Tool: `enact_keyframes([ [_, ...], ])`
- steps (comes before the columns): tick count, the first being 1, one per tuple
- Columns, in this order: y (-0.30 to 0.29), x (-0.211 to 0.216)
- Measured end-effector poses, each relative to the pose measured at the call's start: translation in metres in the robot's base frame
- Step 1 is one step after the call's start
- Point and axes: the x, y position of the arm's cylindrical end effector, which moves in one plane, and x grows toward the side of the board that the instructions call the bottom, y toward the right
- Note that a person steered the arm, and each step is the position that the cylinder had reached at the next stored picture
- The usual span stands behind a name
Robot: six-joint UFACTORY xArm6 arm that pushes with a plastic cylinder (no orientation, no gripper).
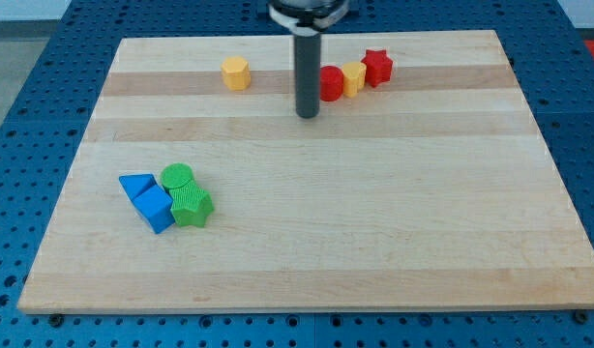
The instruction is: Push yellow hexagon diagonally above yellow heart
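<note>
The yellow hexagon [236, 72] sits near the view's top, left of centre, on the wooden board [374, 213]. The yellow heart [353, 77] lies to its right, wedged between a red round block [332, 83] and a red star [377, 67]. My tip [308, 115] is the lower end of the dark rod, just left of and slightly below the red round block. It is well to the right of the yellow hexagon and touches no block that I can tell.
A cluster at the view's lower left holds a blue triangle [135, 185], a blue cube-like block [156, 208], a green round block [177, 177] and a green star-like block [192, 206]. Blue perforated table surrounds the board.
</note>
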Motion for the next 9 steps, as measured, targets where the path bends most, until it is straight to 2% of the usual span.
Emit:
enact_keyframes([
  [2,-0.148,-0.023],
  [3,-0.172,-0.053],
  [4,-0.153,-0.074],
  [9,-0.009,-0.074],
])
